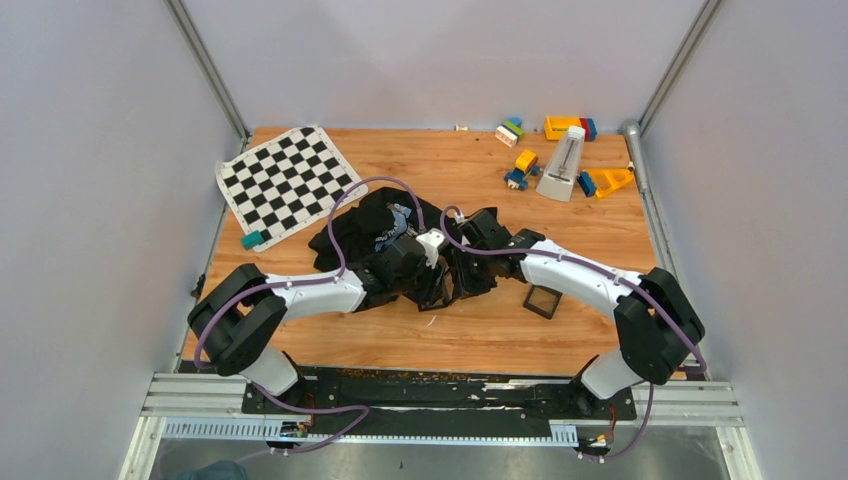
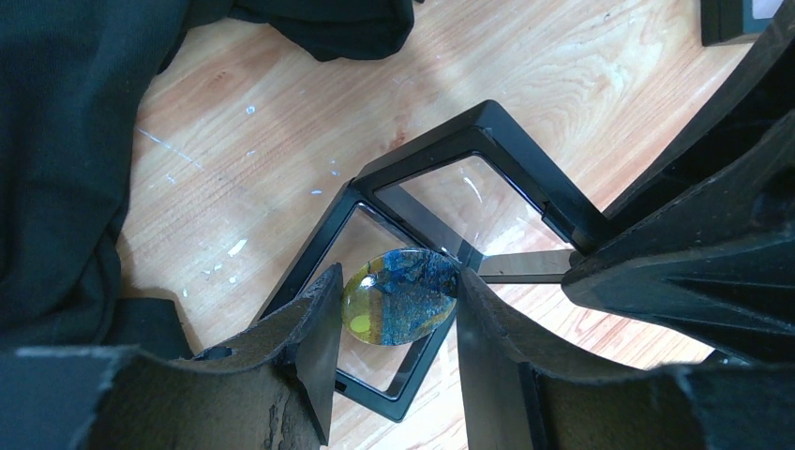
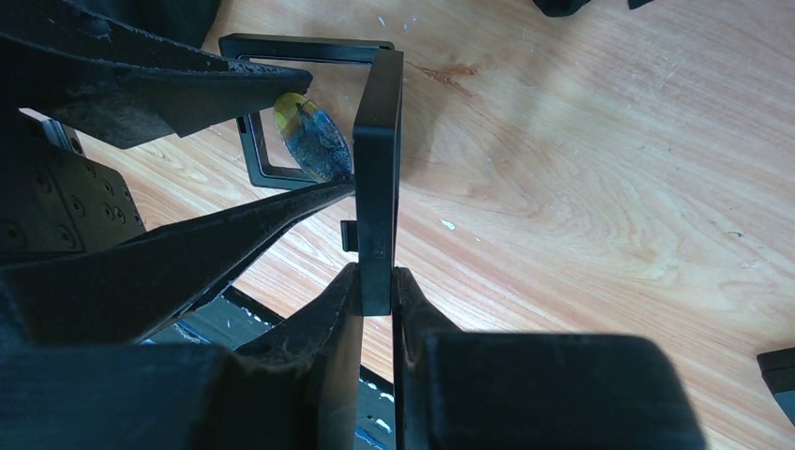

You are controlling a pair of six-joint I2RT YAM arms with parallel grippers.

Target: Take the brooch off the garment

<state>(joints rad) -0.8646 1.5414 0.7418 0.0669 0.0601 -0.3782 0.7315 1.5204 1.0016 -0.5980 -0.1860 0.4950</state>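
The brooch [image 2: 403, 295] is a coin-sized round disc showing a glossy blue and yellow face. My left gripper [image 2: 396, 281] is shut on it, edge to edge, and holds it above an open hinged black square frame [image 2: 469, 178]. The brooch also shows in the right wrist view [image 3: 314, 141], between the left fingers [image 3: 187, 84]. My right gripper [image 3: 377, 281] is shut on one leaf of that frame [image 3: 379, 169] and holds it upright on edge. The garment [image 1: 360, 225], a crumpled black T-shirt, lies just behind both grippers and to the left in the left wrist view [image 2: 56, 169].
A second black square frame [image 1: 542, 300] lies on the wooden table by the right arm. A chequered mat [image 1: 285, 180] and a teal block [image 1: 252, 240] are at the back left. Toy blocks [image 1: 520, 130] and a white metronome [image 1: 563, 165] stand at the back right.
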